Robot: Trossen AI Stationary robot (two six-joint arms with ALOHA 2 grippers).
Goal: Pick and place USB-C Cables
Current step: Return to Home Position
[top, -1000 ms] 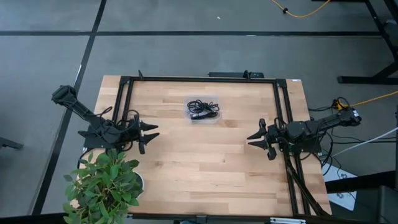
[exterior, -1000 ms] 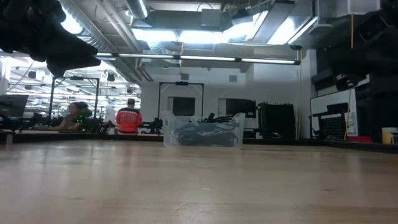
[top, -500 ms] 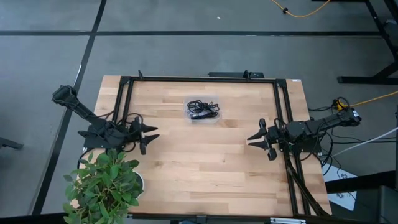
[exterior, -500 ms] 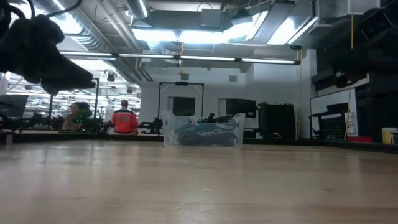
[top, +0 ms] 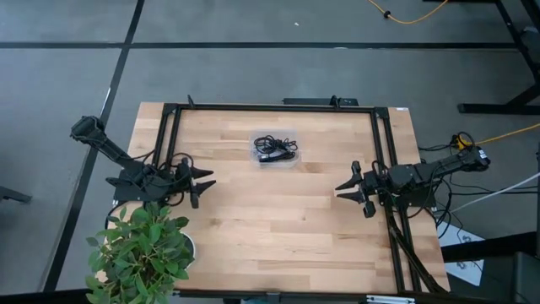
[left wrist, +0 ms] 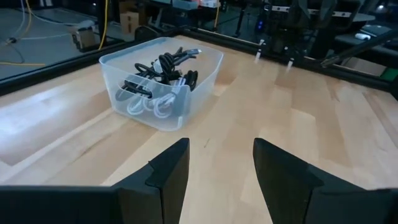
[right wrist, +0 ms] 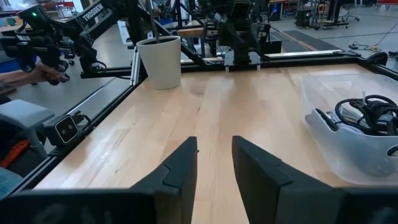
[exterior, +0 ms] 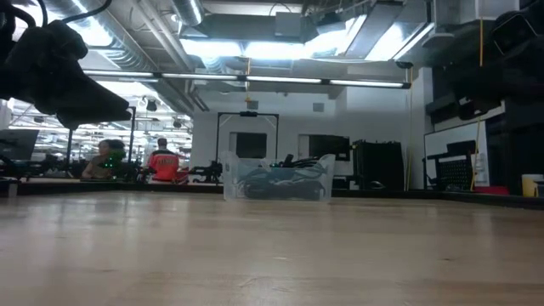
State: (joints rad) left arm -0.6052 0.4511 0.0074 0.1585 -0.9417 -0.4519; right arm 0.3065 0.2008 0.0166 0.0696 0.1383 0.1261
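The USB-C cables (top: 275, 149) lie tangled in a small clear plastic bin (top: 292, 160) toward the table's far middle. In the left wrist view, black coils (left wrist: 163, 67) lie on top of light ones (left wrist: 152, 104) on the bin's floor. The right wrist view shows black cables (right wrist: 367, 115) through the bin wall. My left gripper (top: 205, 181) hovers open near the table's left edge, pointing right, with nothing between its fingers (left wrist: 168, 177). My right gripper (top: 341, 188) hovers open near the right edge, pointing left, also holding nothing.
A potted plant (top: 143, 249) in a white pot (right wrist: 158, 61) stands at the table's near left corner, close to my left arm. A black frame rail (top: 270, 107) runs around the table. Bare wood (top: 270, 219) lies between the grippers. People sit and stand far behind (exterior: 161, 161).
In the low view my left arm dipped a little lower at the start and then held still; the high view shows almost no shift. A person in red in the background walked left. The bin and cables stayed put.
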